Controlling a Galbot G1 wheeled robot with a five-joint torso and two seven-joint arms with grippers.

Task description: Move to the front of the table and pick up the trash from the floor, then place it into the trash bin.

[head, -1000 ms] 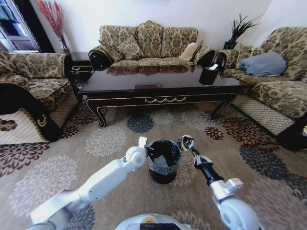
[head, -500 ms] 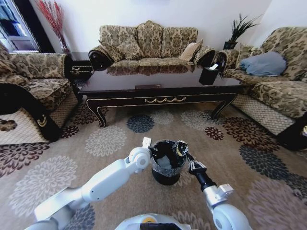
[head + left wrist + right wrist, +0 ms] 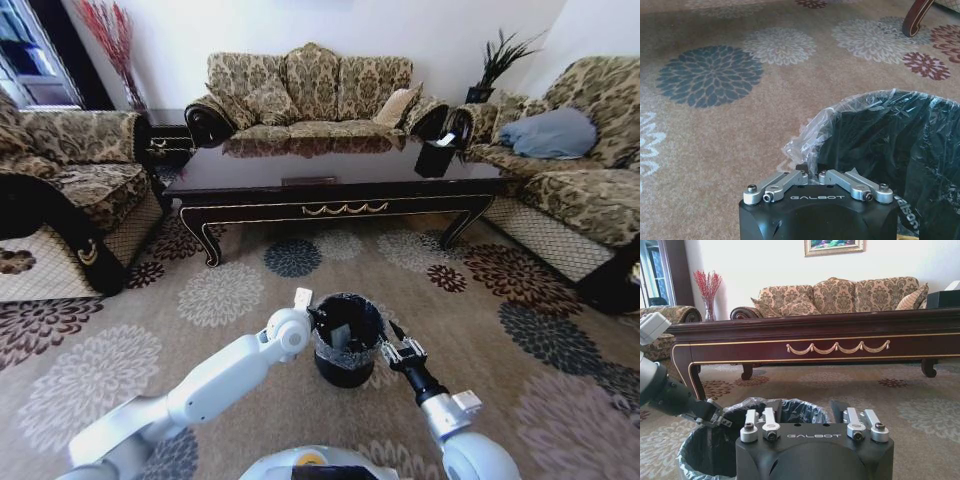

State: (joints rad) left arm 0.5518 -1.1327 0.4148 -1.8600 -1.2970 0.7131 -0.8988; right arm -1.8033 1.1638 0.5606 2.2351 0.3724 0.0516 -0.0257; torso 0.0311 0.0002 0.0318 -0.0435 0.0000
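Three damask-patterned sofas (image 3: 310, 85) around long dark glossy table (image 3: 330, 170); beige flower-medallion carpet (image 3: 90, 370); white walls; framed picture (image 3: 834, 246); red branches (image 3: 108, 35), possibly vased.

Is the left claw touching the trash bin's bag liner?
Touching. In the left wrist view the left claw is shut on a fold of the bag liner at the trash bin rim.

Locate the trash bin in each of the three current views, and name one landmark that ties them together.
Head view: the trash bin stands on the floor, low centre, between the left gripper and the right gripper.
Left wrist view: its bagged rim fills the lower right.
Right wrist view: its rim sits at the lower left, before the table.
Shared landmark: the bin's crinkled bag liner.
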